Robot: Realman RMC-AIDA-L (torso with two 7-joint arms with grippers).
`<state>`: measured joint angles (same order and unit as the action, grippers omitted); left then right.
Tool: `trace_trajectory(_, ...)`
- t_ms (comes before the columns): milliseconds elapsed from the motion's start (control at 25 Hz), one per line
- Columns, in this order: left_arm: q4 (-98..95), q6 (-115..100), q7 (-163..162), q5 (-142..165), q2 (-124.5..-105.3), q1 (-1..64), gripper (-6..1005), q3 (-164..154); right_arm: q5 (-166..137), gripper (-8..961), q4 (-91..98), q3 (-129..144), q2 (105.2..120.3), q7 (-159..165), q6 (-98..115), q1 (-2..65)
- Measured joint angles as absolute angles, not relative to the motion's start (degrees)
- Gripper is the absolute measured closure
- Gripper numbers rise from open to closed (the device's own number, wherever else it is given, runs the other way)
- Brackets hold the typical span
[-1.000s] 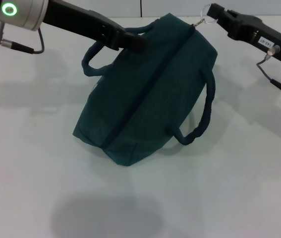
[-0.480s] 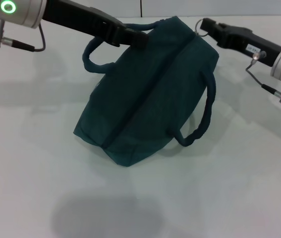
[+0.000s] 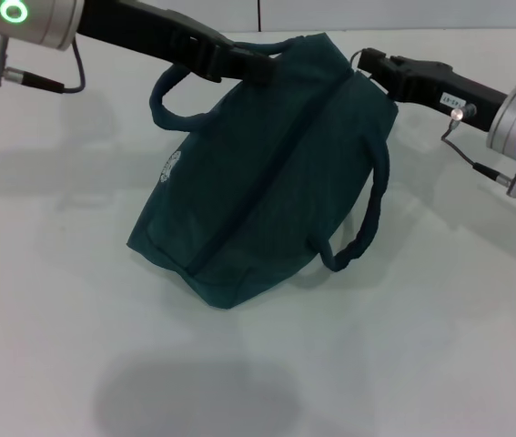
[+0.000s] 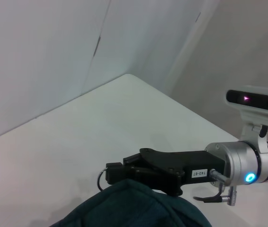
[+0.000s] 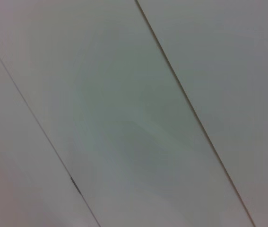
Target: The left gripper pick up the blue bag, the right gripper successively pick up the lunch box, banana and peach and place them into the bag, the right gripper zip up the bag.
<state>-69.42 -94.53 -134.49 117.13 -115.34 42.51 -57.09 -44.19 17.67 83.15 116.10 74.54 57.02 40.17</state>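
Since a second earlier, my right tool [image 3: 367,62] had slid in along the bag's far top corner, and the large dark teal fabric bag [image 3: 267,173] had tipped a little more, baring its small white logo [image 3: 170,167]. The zip line looked shut, so I judged this the last step, zipping up; next came a steady pull on the silver ring pull [image 4: 100,178] or a release. My right tool was together on that ring. My left tool [image 3: 256,69] was clamped on the bag's upper fabric beside the far padded loop handle [image 3: 171,91], holding the bag half-raised, its lower end on the white bench [image 3: 403,346].
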Motion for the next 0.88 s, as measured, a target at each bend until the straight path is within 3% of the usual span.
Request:
trace_trajectory(520, -66.49, -93.83, -133.13, 117.56, -115.29, 42.43, 927, -52.61, -40.62, 892, 20.4, 80.73, 116.17, 70.89, 64.19, 35.47)
trace_trajectory(760, -66.38, -91.56, -130.65, 117.28, -116.04, 41.3, 913, -49.96, -39.9, 680, 20.71, 80.63, 115.85, 69.08, 66.95, 33.54)
trace_trajectory(880, -66.79, -91.13, -126.12, 115.43, -117.24, 40.18, 804, -46.1, -39.89, 559, 21.45, 80.49, 115.61, 67.47, 67.12, 32.26)
